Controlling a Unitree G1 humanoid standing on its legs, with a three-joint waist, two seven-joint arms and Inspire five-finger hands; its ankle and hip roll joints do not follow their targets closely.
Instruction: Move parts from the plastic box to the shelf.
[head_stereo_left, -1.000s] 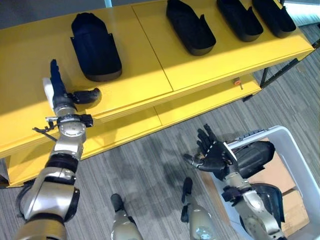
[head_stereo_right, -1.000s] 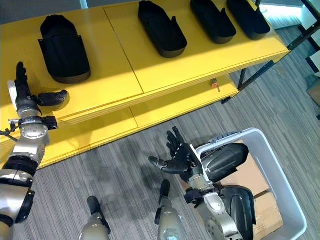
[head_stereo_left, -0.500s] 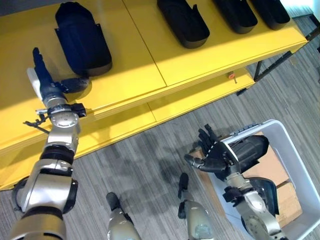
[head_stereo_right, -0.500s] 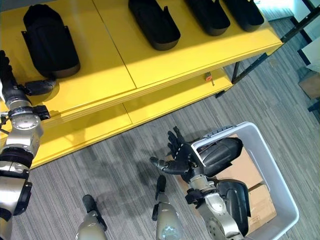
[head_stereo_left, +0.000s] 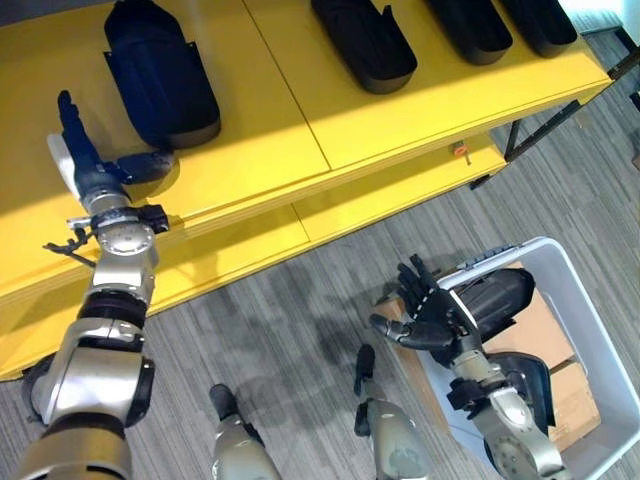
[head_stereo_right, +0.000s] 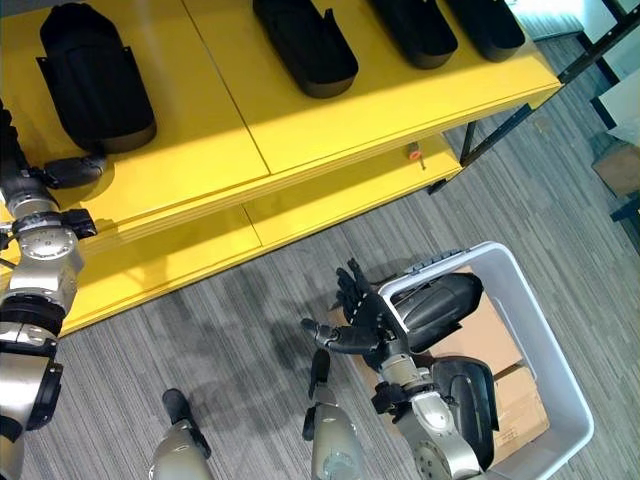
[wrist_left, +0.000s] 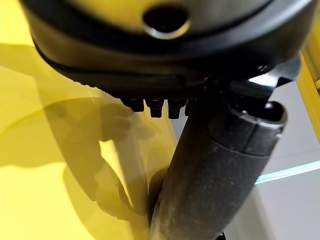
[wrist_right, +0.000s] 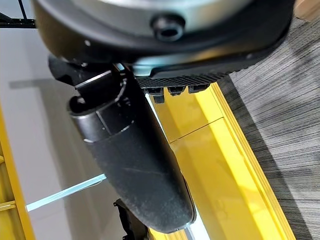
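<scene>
My left hand (head_stereo_left: 92, 170) rests on the front part of the yellow shelf (head_stereo_left: 300, 120), fingers straight and together, thumb stuck out sideways toward the nearest black part (head_stereo_left: 160, 72); it holds nothing. In my left wrist view the fingers are mostly cut off behind the hand's own bulk, with my thumb against the yellow top.

My right hand (head_stereo_left: 428, 318) hangs over the grey carpet floor (head_stereo_left: 300, 310), just beside the far-left corner of the white plastic box (head_stereo_right: 555, 395), fingers spread and relaxed, empty. Two dark parts lie in the box: one (head_stereo_right: 440, 305) leans against the left rim right behind my hand, the other (head_stereo_right: 475, 400) is partly hidden by my forearm. Brown cardboard (head_stereo_right: 500, 350) lines the box floor.

More parts sit along the shelf's back: one (head_stereo_right: 305, 45) near the middle, and two (head_stereo_left: 470, 30) (head_stereo_left: 540, 20) toward the right end, cut off at the top edge. A lower yellow tier (head_stereo_left: 380, 205) shows beneath the front edge, with a small orange piece (head_stereo_left: 460, 152) I cannot make out.
</scene>
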